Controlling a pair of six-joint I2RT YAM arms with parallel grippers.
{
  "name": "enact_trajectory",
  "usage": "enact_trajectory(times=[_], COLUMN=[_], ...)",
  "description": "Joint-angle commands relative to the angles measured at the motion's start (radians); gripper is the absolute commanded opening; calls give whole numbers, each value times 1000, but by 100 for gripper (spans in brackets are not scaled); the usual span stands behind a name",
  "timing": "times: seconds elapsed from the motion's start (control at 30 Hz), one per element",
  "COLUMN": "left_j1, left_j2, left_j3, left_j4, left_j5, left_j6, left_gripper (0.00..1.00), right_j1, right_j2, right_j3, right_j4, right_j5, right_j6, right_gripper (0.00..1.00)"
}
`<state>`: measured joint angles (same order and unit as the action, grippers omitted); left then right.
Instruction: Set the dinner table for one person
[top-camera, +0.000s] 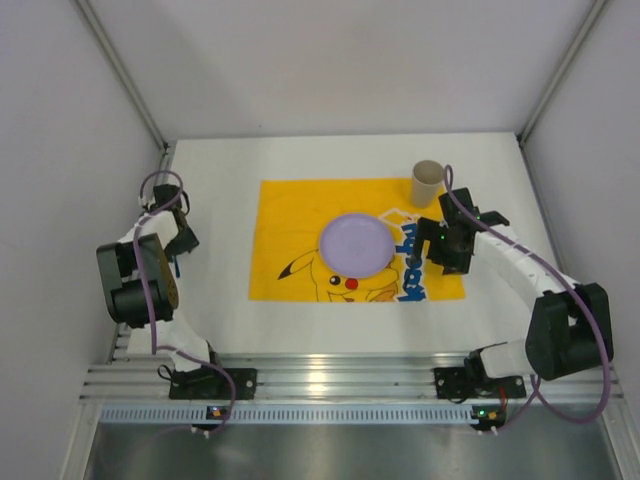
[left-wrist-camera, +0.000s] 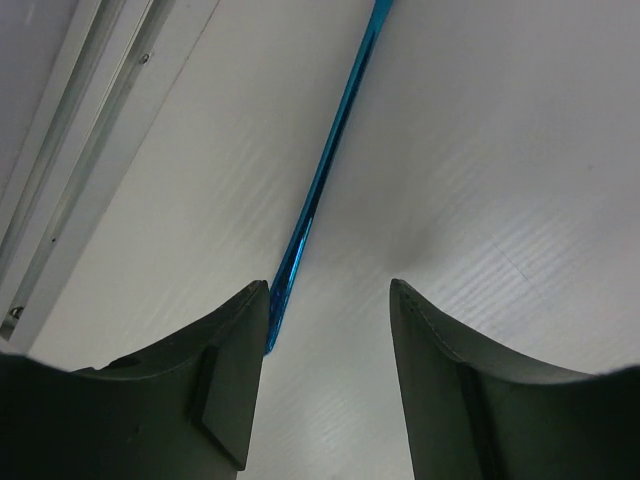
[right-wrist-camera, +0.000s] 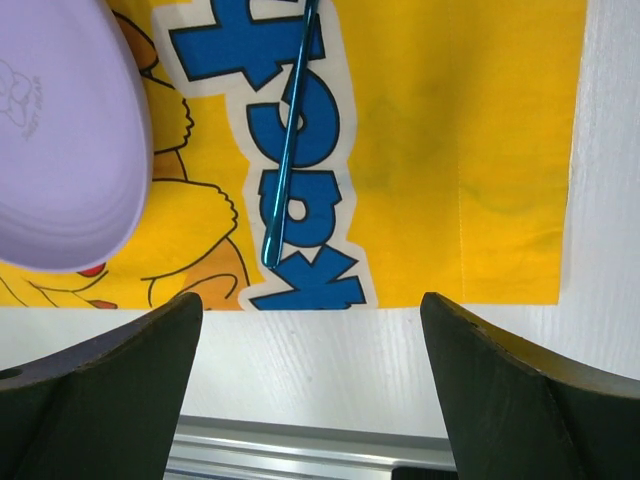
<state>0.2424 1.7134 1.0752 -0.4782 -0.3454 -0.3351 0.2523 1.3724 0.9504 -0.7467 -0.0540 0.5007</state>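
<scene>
Two grippers work here, and we see both with their jaws apart, holding nothing. The left gripper (left-wrist-camera: 330, 300) points down at the bare white table (left-wrist-camera: 480, 150) near its left edge. A thin blue stick (left-wrist-camera: 330, 140) lies flat on the table there. Its near end sits just inside the left finger, the rest runs away from the gripper, and nothing clamps it. The side frame (left-wrist-camera: 90, 130) runs close along the left of it.

The right gripper (right-wrist-camera: 310, 310) hangs over the near right part of the yellow cloth (right-wrist-camera: 450, 150), fingers spread wide, with white table showing below them and the silver rail (right-wrist-camera: 300, 445) at the near edge. Between the fingers we see a second stick (right-wrist-camera: 290, 140) lying on the cloth's blue lettering, apart from both fingers. Left of it sits the lilac plate (right-wrist-camera: 60, 130), near the stick but not touching.

From above, the table fills most of the floor of the cell and the cloth lies at its middle. A tan cup (top-camera: 427, 182) stands upright at the cloth's far right corner, just beyond the right gripper.
</scene>
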Motion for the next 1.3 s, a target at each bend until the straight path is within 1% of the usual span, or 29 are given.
enact_trajectory(times=[0.0,0.07,0.1,0.2,0.37,0.47,0.57,0.6,0.63,0.67,0.73,0.83,0.87,0.93,0.97,1.1,1.27], left_j1=[64,93,101,110,112,124,133,133,138,138,140,141,141,140,140,140,101], left_j2=[32,46,61,93,170,221,285,294,305,317,325,324,324,322,321,321,241], left_j3=[31,34,35,48,104,135,179,192,207,210,209,175,166,164,163,177,173], left_j4=[114,150,162,197,194,202,185,176,170,164,159,167,170,161,161,144,138], left_j5=[78,103,133,164,186,213,220,217,215,214,210,209,209,221,223,250,295], left_j6=[13,21,24,31,36,33,36,38,39,41,41,34,33,34,39,39,36], left_gripper=[57,57,57,58,57,54,43,40,33,29,23,18,13,6,0,0,0], right_j1=[-8,-8,-8,-8,-8,-8,-7,-8,-7,-8,-7,-7,-8,-8,-8,-7,-8], right_j2=[-38,-36,-33,-12,27,45,62,65,71,73,77,80,82,82,82,82,62], right_j3=[54,54,59,68,88,106,116,117,119,123,125,125,125,120,117,111,105], right_j4=[-52,-59,-62,-63,-54,-52,-56,-56,-57,-59,-60,-62,-62,-57,-56,-46,-33], right_j5=[6,8,6,3,-7,-9,-9,-9,-9,-7,-4,0,0,0,0,-4,-6], right_j6=[-24,-24,-24,-22,-8,-8,-7,-7,-4,-4,-2,-1,1,1,4,6,7], right_gripper=[91,91,91,91,90,90,89,89,89,89,89,89,89,89,89,89,89])
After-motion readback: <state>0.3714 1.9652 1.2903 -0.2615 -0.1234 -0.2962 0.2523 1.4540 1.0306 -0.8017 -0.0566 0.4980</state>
